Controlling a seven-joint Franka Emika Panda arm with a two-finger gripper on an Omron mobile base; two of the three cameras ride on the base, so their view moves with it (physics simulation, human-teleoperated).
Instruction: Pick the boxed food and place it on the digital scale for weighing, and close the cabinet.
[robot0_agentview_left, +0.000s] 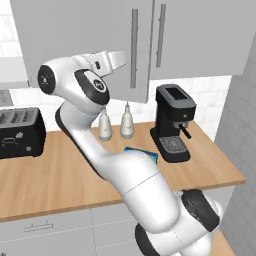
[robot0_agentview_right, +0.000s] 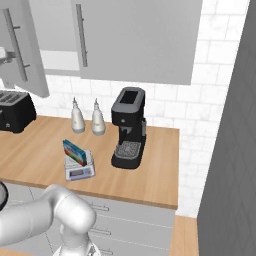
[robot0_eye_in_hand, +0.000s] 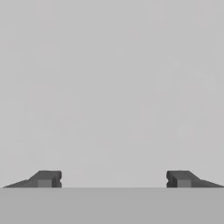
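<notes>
Resting tilted on the digital scale (robot0_agentview_right: 79, 171), the boxed food (robot0_agentview_right: 74, 152) looks delivered. The claw (robot0_eye_in_hand: 113, 179), spread wide and empty, faces the cabinet (robot0_agentview_left: 95, 45) door, likely to push it shut.

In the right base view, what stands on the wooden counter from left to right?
Black toaster → first white bottle → boxed food on the digital scale → second white bottle → black coffee machine.

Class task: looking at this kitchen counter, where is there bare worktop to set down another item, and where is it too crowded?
Free: the wooden counter between the black toaster and the light-grey digital scale, and right of the black coffee machine. Crowded: two white bottles, the machine, and the scale carrying the blue boxed food.
</notes>
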